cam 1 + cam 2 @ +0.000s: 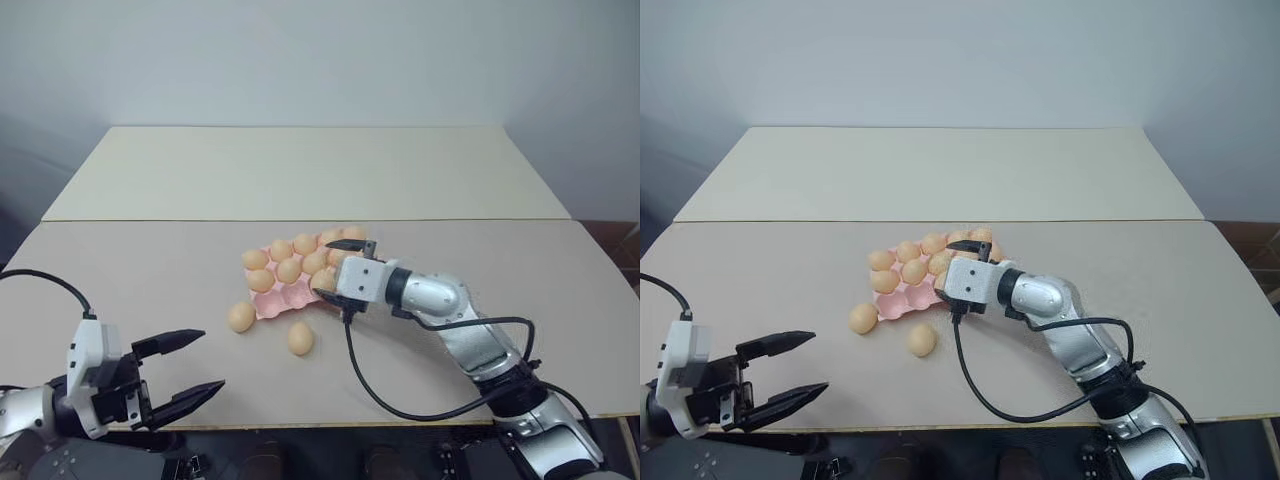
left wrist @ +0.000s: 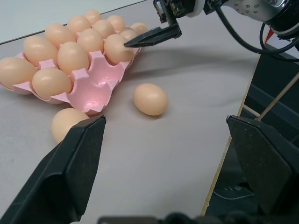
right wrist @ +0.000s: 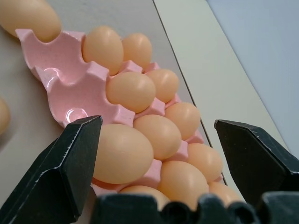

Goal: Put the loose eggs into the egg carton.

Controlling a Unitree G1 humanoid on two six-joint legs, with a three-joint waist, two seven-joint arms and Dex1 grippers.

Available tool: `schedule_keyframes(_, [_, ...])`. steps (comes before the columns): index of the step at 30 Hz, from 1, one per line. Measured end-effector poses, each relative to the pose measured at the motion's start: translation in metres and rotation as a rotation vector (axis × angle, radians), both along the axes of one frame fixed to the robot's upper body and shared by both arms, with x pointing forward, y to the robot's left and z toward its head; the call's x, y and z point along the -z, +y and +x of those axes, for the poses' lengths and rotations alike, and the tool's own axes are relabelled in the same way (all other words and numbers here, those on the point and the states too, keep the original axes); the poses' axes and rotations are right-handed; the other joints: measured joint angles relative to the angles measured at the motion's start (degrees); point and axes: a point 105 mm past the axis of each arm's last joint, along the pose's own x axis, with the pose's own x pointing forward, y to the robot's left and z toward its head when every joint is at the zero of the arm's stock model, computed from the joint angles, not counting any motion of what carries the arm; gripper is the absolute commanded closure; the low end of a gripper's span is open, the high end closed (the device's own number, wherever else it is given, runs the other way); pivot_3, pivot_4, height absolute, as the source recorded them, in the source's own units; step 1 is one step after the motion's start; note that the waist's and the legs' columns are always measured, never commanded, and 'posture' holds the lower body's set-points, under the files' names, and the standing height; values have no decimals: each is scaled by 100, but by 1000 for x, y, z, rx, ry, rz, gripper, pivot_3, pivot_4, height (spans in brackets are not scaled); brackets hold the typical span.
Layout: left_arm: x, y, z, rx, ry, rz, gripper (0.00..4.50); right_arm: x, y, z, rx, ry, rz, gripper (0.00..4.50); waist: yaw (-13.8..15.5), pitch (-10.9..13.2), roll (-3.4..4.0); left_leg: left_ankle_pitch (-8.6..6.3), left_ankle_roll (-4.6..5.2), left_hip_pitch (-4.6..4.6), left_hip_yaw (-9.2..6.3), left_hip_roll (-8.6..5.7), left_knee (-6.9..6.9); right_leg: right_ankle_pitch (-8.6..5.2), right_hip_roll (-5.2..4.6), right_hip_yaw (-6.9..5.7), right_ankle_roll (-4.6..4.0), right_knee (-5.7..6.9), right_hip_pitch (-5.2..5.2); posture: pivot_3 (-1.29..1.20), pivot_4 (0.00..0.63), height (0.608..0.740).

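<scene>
The pink egg carton (image 1: pixel 280 303) lies mid-table with most cups holding orange-tan eggs; two cups at its near-left corner (image 3: pixel 74 112) stand empty. Two loose eggs rest on the table just in front of it, one (image 1: pixel 241 317) by the corner and one (image 1: pixel 300 338) further right. My right gripper (image 1: pixel 335 270) hovers open over the carton's right end, its fingers either side of an egg (image 3: pixel 122 153) seated in a cup, not gripping it. My left gripper (image 1: pixel 188 367) is open at the near-left table edge, well short of the loose eggs (image 2: pixel 150 99).
A second, lighter tabletop (image 1: pixel 300 170) adjoins behind the carton. The right arm's black cable (image 1: pixel 400 405) loops over the table near the front edge. The table's front edge (image 2: pixel 233 135) runs close to the left gripper.
</scene>
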Motion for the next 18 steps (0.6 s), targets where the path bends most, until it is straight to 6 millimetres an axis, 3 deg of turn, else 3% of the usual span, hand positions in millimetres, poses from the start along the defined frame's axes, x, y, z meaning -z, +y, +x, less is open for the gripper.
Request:
schedule_keyframes(3, [0, 0, 0, 0, -2, 0, 0, -4, -7, -8, 7, 47, 26, 18, 16, 0, 0, 0, 0, 0, -2, 1, 0, 0, 0, -1, 0, 0, 0, 0, 150, 740])
schedule_keyframes(9, [0, -1, 0, 8, 2, 0, 0, -9, -37, -39, 5, 301, 90, 18, 27, 0, 0, -1, 1, 2, -6, 5, 0, 0, -5, -2, 0, -5, 9, 0, 150, 740])
schedule_keyframes(13, [9, 6, -7, 13, 51, 20, 0, 9, -82, -75, 21, 565, 34, 18, 33, 1, 1, -1, 2, 2, -7, 3, -1, 0, -4, -3, 0, -11, 14, 0, 150, 740])
schedule_keyframes(18, [12, 19, -11, -5, 58, 45, 0, 7, -112, -92, 59, 630, -17, 18, 11, 2, -1, -2, 3, 14, -3, 5, -1, 0, 3, 0, -1, -12, 23, 0, 150, 740])
